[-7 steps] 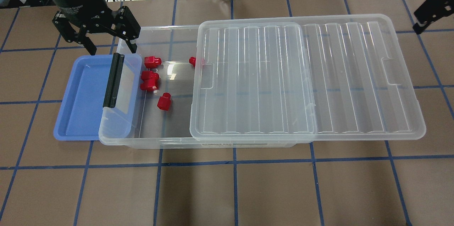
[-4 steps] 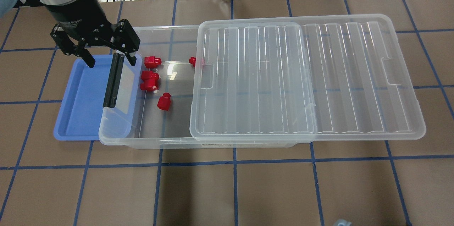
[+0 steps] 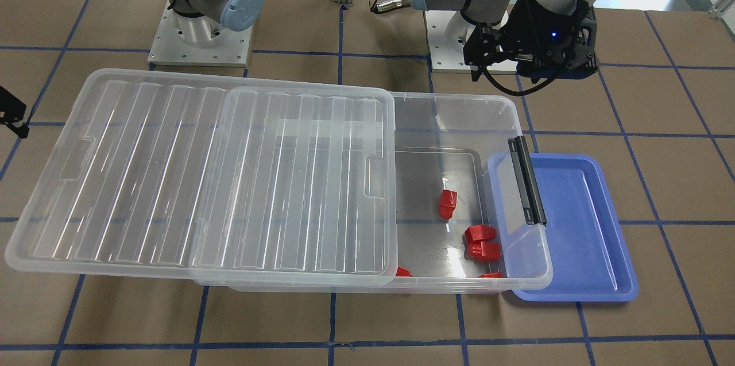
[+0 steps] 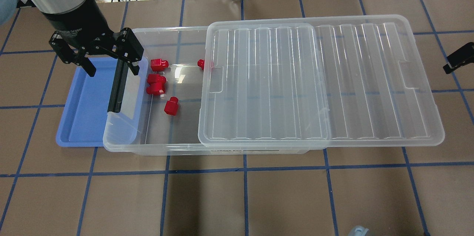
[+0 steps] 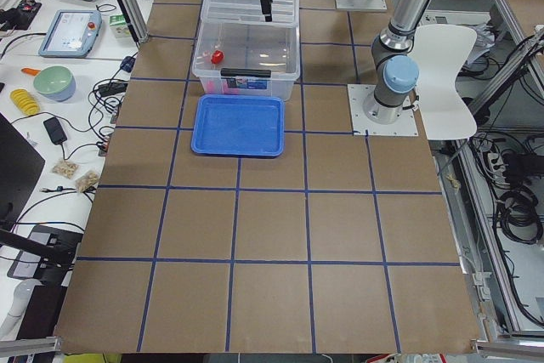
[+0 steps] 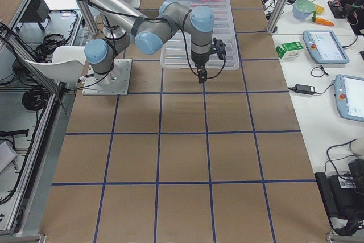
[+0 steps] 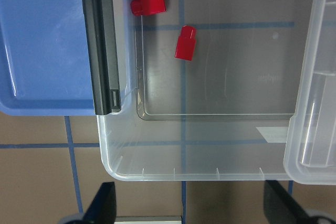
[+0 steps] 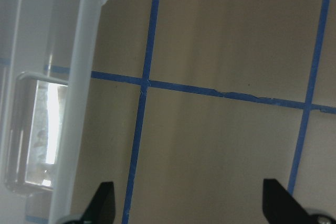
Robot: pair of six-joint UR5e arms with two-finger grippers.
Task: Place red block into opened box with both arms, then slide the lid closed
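While the counter (image 4: pixel 244 199) stretches brown and gridded beneath me, the lid (image 4: pixel 370 80) is the biggest thing on it. It sits slid off toward the counter's right edge, covering only the right part of the box (image 4: pixel 155 149). That leaves the box's left end uncovered, which is just what dropping blocks in needs.

Over at that end, the short side with the black clip bar (image 4: pixel 118 84) overlaps the blue tray (image 4: pixel 81 117), which lies nearest the counter's left edge. My left jaws hover above that clip end, spread wide and holding nothing, so I judge there is nothing left for them to carry. My right jaws hang over bare counter just beside the lid's outer short edge. They too are spread wide with nothing in them, a handy spot for pushing the lid home.

And the red blocks (image 4: pixel 171 105)? Four lie loose on the box floor in the uncovered end, and a fifth red block (image 4: pixel 201 64) peeks from under the lid's edge. Placing looks finished to me; the lid is not yet closed.
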